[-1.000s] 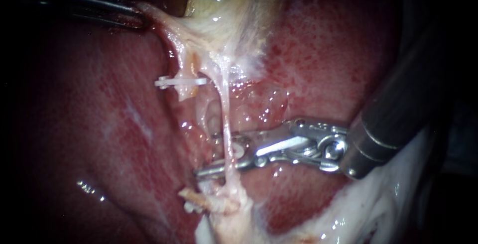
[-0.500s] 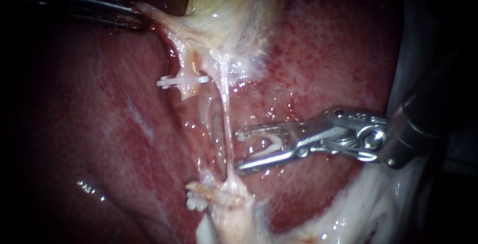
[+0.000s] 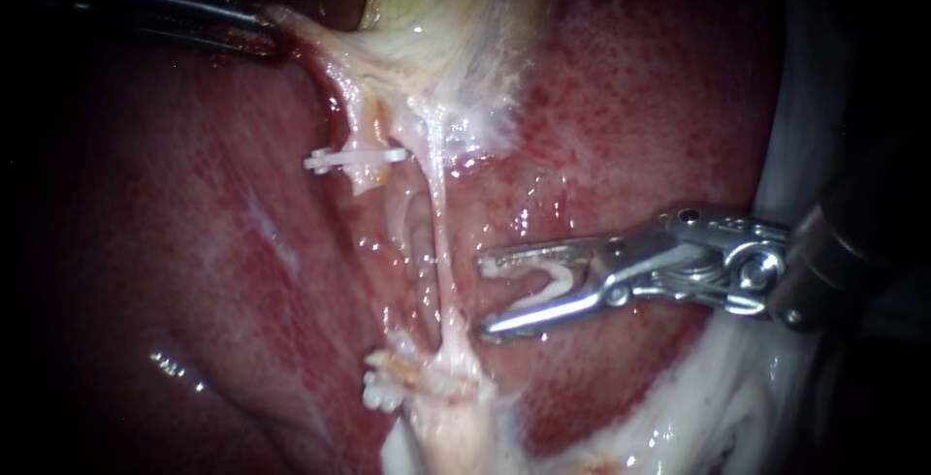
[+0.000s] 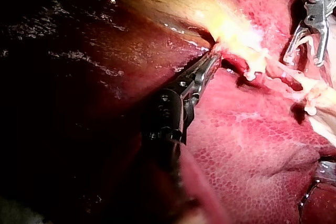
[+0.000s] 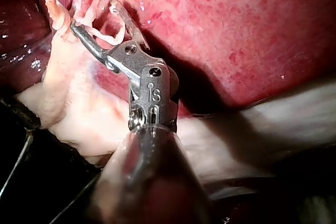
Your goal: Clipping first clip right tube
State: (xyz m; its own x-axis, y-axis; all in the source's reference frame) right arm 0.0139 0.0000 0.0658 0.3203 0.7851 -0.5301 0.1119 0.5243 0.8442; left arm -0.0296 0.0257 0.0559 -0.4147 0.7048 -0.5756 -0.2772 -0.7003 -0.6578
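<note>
The right tube (image 3: 441, 233) is a thin pale strand running from the gallbladder (image 3: 436, 10) down to a frayed stump. My right instrument (image 3: 483, 298) lies just to the tube's right and does not touch it. Its jaws stand wide apart with an open white clip (image 3: 545, 286) seated between them. The right wrist view shows the same jaws (image 5: 93, 15) holding the clip beside the strands. My left instrument (image 3: 274, 34) is shut on pale tissue at the gallbladder's edge and pulls it leftward, as its own view shows (image 4: 214, 52).
A shut white clip (image 3: 354, 158) sits on the shorter left tube. Red liver (image 3: 640, 97) surrounds the tubes. White fatty tissue (image 3: 718, 407) lies under the right instrument's shaft. A small white fragment (image 3: 380, 395) rests by the stump.
My right instrument has drawn back to the right: its jaws straddled the tube a second ago and now stand clear of it, the clip still in them. The left instrument has held still.
</note>
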